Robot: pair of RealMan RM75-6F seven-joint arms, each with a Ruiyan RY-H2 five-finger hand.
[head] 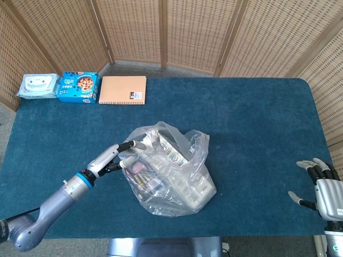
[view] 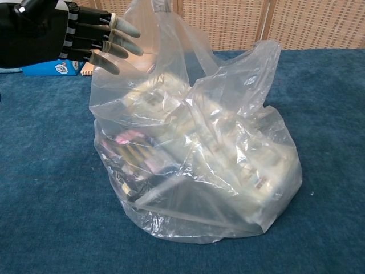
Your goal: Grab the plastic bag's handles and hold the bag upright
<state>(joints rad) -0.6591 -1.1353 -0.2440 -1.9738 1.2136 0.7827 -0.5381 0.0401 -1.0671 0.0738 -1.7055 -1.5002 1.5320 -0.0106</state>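
Note:
A clear plastic bag (head: 169, 168) (view: 194, 148) full of small packets sits in the middle of the blue table. Its handles (view: 165, 34) stand up loosely at its top left. My left hand (head: 120, 155) (view: 68, 37) is stretched out with fingers apart, the fingertips at the bag's upper left side, holding nothing. My right hand (head: 324, 190) rests open near the table's front right corner, far from the bag.
At the back left lie a wet-wipe pack (head: 37, 85), a blue cookie box (head: 78, 87) and an orange notebook (head: 123, 90). Wicker screens stand behind the table (head: 257, 118).

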